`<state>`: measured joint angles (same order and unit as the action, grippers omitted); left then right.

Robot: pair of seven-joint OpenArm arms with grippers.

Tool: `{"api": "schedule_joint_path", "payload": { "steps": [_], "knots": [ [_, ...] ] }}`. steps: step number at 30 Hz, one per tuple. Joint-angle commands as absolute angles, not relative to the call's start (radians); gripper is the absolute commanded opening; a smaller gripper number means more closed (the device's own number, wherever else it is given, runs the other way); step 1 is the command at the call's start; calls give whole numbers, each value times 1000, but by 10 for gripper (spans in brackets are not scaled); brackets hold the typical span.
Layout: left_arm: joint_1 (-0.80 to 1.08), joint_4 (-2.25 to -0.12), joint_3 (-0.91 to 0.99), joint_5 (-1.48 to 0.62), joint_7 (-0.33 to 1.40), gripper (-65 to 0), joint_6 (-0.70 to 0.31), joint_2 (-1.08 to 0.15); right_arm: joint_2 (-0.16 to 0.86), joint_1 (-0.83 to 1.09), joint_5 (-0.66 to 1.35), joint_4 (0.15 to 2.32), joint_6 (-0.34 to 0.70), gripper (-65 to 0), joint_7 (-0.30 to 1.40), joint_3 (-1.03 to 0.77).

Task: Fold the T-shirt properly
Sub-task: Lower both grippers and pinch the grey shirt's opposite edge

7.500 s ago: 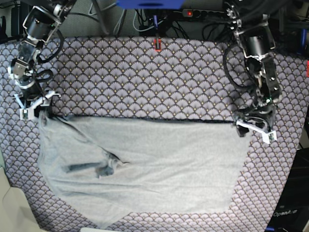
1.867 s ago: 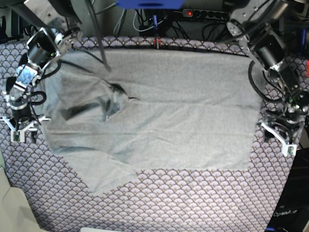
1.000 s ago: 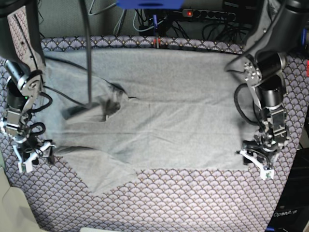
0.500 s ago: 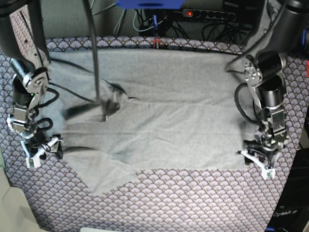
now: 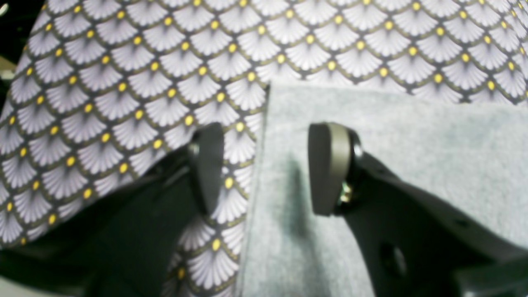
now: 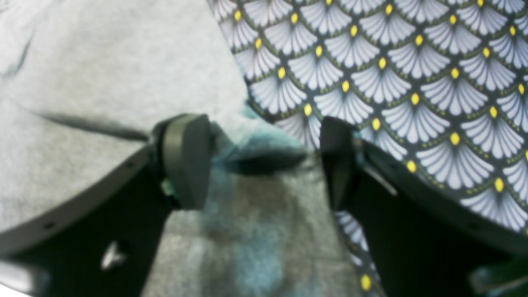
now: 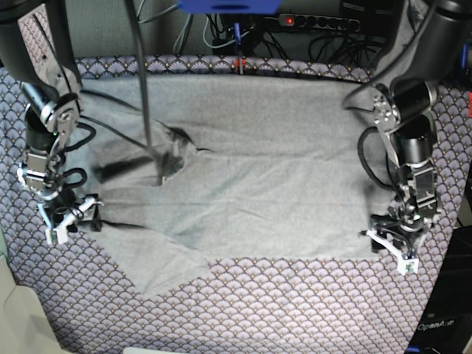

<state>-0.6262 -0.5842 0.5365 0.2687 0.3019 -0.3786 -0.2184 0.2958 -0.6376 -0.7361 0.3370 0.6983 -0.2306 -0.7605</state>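
Straddling the T-shirt [image 7: 258, 169] at its near corners, I see both end effectors released: left end effector [image 5: 264, 169] over the side hem, right end effector [image 6: 264, 159] over the opposite corner. Its long axis runs between them, each equally near.

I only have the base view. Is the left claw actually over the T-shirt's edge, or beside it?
Observer: In the left wrist view, the left claw is open and straddles the edge of the T-shirt, with one finger over the shirt and the other over the tablecloth.
Operator: And the right claw?
Observer: The right claw is open too. A dark raised fold at the shirt's edge lies between its fingers.
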Motion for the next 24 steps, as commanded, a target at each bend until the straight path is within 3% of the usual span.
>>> {"api": "schedule_joint_path", "payload": {
  "steps": [1,12,14,20,24],
  "knots": [
    [-661,-607,536,260,280,-325,-380,-231,305,-668,-725,352,698,-309,-263,-756],
    [-668,-610,539,251,278,-325,-380,-228,305,-657,-727,352,698,-614,-271,-753],
    [-670,-610,539,251,277,-315,-380,-228,305,-657,-727,352,698,-635,-271,-753],
    [-680,-599,538,259,153,-193,-377,-200,305,-654,-728,352,698,-635,-271,-751],
    [-682,-510,538,257,93,-186,-297,-199,306,-654,-730,352,698,-635,-271,-751]
  ]
}}
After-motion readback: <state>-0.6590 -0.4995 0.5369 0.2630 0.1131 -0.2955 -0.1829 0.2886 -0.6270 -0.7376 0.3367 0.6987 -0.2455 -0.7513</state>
